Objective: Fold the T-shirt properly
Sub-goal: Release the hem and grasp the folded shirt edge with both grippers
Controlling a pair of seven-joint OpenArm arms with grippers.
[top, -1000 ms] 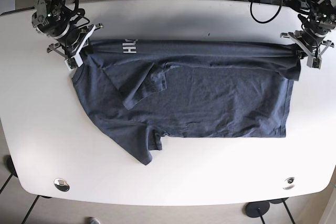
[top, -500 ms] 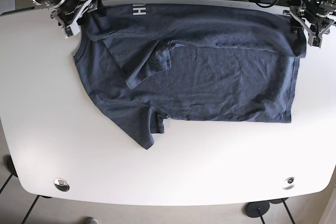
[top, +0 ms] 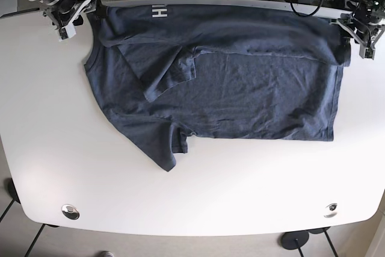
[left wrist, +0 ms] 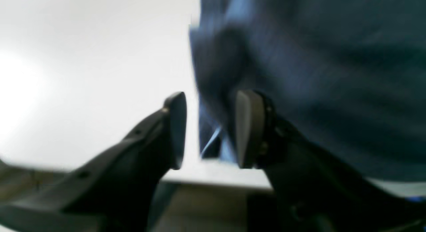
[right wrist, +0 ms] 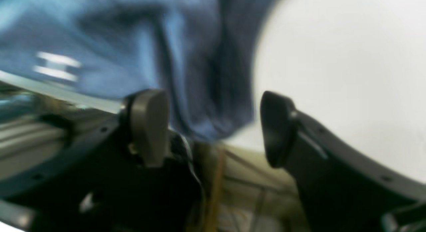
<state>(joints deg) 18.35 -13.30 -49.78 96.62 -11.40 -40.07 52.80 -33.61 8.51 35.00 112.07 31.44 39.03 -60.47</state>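
- T-shirt [top: 240, 88] spread flat on white table [top: 240, 191], top edge at far rim.
- Left gripper [left wrist: 208, 128] parted, cloth between jaws unclamped; right gripper [right wrist: 213, 125] wide apart.
- Likely light, limp, prone to slipping — best pinched at corners and hem.

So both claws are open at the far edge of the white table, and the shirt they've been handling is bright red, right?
Not quite: the T-shirt is dark blue, not red, as the base view shows. The rest holds: the left gripper and right gripper are both open at the far edge of the white table.
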